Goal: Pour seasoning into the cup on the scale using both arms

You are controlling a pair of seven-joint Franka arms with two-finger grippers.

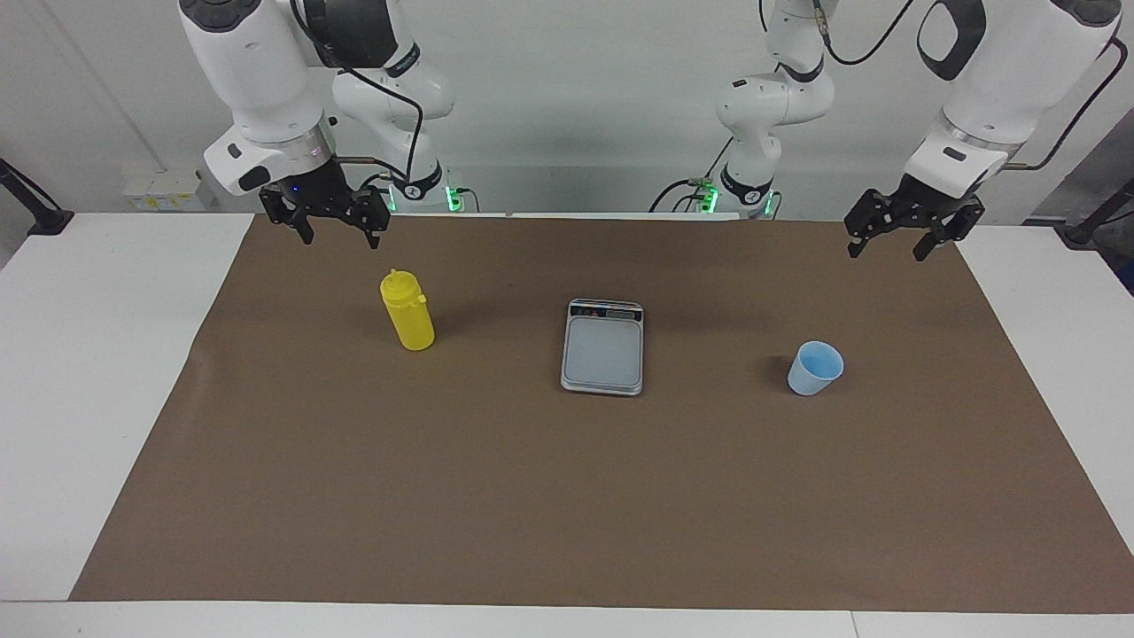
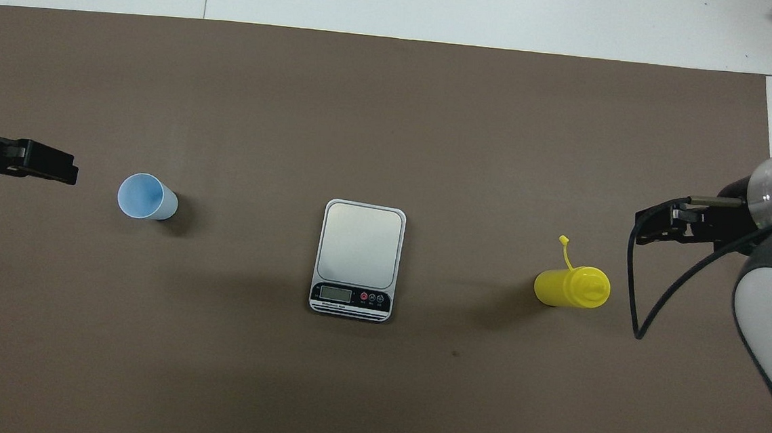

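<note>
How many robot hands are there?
2. The right hand hangs open over the mat's edge near the yellow bottle. The left hand hangs open over the mat's edge near the blue cup.
</note>
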